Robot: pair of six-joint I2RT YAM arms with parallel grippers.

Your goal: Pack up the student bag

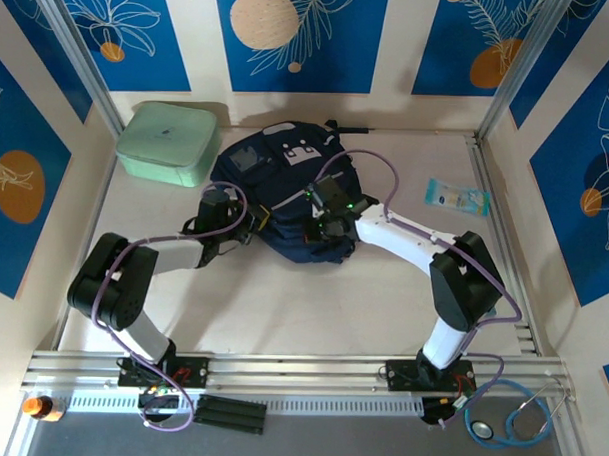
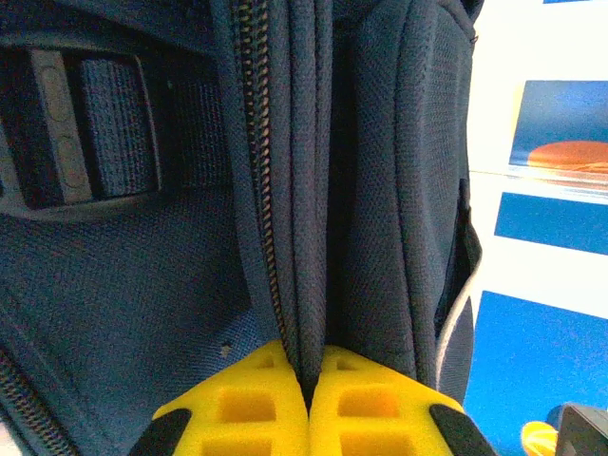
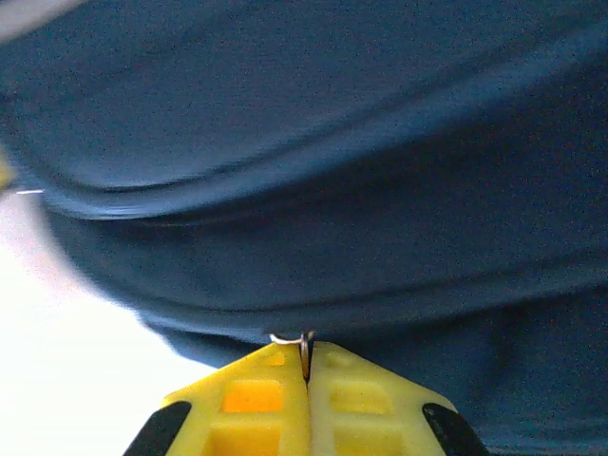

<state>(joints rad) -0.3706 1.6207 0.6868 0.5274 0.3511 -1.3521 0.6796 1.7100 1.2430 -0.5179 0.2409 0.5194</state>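
Top external view: the large navy-blue fabric backpack [image 1: 277, 167] with a grey stripe and small white patches lies flat on the pale bench [image 1: 282, 307], close to the middle of the far edge. Both arms reach in to its near side.

The left claw [image 1: 257, 219] meets the backpack's near-left side. In the left wrist view its yellow fingertips [image 2: 275, 404] are pressed together, and the claw [image 2: 309, 385] is closed on a fold of the backpack [image 2: 142, 285]. That fold runs straight up from the tips, just beside a closed zip [image 2: 255, 142]. A dark webbing strap with a grey buckle [image 2: 85, 133] crosses the fabric to the left.

The right claw [image 1: 320, 229] sits at the backpack's near edge, right of the left one. In the right wrist view the claw [image 3: 306, 356] is closed too. Its tips pinch a thin metal piece [image 3: 290, 338] at the lower edge of the backpack [image 3: 332, 142]; what that piece is I cannot tell.

A mint-green rectangular case [image 1: 167, 141] lies in the far-left corner, just beside the backpack. A small white-and-blue flat packet [image 1: 456, 196] lies near the right edge, well apart from it. Past the near edge lie a blue stethoscope [image 1: 513, 420] on the right and a small orange bottle [image 1: 40, 407] on the left.
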